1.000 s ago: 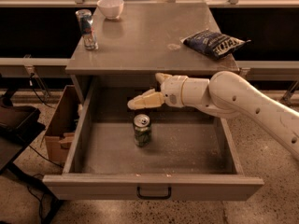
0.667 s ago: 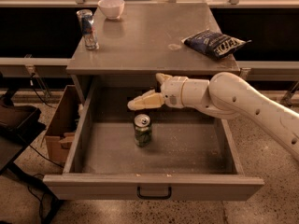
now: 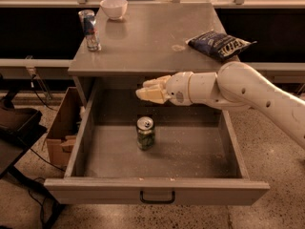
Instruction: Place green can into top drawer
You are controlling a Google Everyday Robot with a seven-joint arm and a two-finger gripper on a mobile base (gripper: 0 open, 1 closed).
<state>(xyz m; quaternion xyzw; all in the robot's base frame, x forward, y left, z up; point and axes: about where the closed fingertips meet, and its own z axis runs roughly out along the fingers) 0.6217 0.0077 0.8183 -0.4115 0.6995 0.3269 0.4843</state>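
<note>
The green can [image 3: 145, 133] stands upright on the floor of the open top drawer [image 3: 157, 191], left of its middle. My gripper [image 3: 146, 90] hovers above the drawer's back part, just under the cabinet top's front edge, above and slightly behind the can and not touching it. Its cream fingers [image 3: 155, 83] are a little apart and hold nothing. The white arm reaches in from the right.
On the grey cabinet top [image 3: 147, 37] stand a tall blue-red-silver can [image 3: 89, 30] and a white bowl [image 3: 114, 7] at the back left, and a dark chip bag [image 3: 219, 44] lies at the right. A cardboard box [image 3: 59, 132] sits on the floor left of the drawer.
My gripper has risen a little and drawn back from the can toward the cabinet top's edge. The can has stayed upright in the drawer.
</note>
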